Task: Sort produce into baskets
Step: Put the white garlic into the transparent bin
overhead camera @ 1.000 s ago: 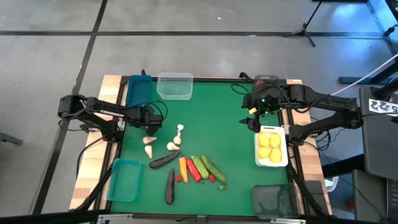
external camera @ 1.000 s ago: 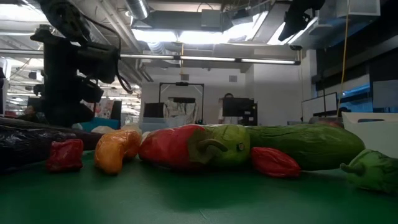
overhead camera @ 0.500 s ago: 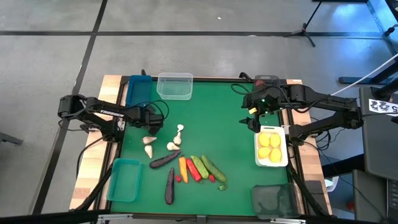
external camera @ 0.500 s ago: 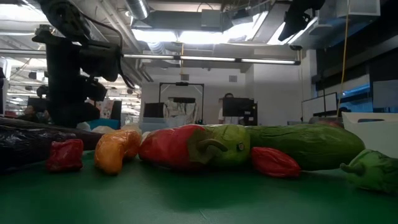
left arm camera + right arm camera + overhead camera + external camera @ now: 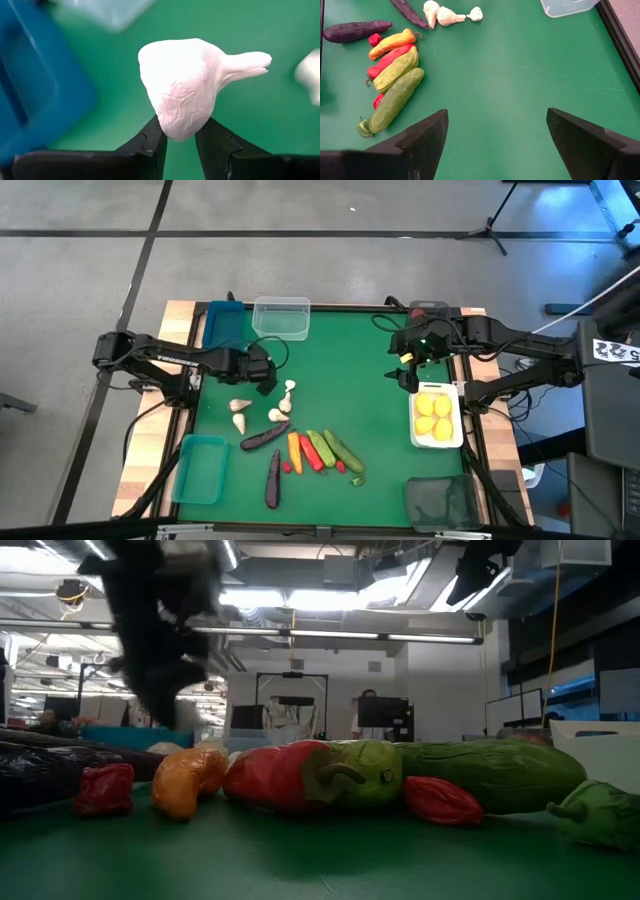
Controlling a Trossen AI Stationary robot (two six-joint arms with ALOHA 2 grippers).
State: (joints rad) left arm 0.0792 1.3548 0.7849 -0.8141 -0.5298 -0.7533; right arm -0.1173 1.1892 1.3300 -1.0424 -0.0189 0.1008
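Note:
My left gripper (image 5: 181,142) (image 5: 262,376) hovers above the green mat near the blue basket (image 5: 222,323) and the clear basket (image 5: 281,318), shut on a white garlic (image 5: 180,85). Several other garlics (image 5: 284,405) lie on the mat beside it. Eggplants (image 5: 265,438), an orange pepper, a red pepper (image 5: 310,452) and cucumbers (image 5: 343,450) lie in a row toward the near edge. My right gripper (image 5: 495,145) (image 5: 408,372) hangs open and empty, high over the mat by the white basket (image 5: 437,442), which holds lemons (image 5: 434,418). My left gripper pinches the garlic by its rounded bulb end (image 5: 177,131) between its two fingers (image 5: 152,142), which slant down from the table's left. The garlic stands out beyond the fingertips, its pointed stem (image 5: 250,62) turned sideways, lifted clear of the mat.
A teal basket (image 5: 200,468) sits at the near left corner and a dark smoky basket (image 5: 440,502) at the near right. Small red peppers (image 5: 286,467) lie among the vegetables. Bare green mat lies in the middle, between the two arms.
My left gripper has risen from the mat and gone toward the table's right and far side, tipping less steeply downward. The garlic has come up with it, clear of the mat. The other garlics have stayed where they were.

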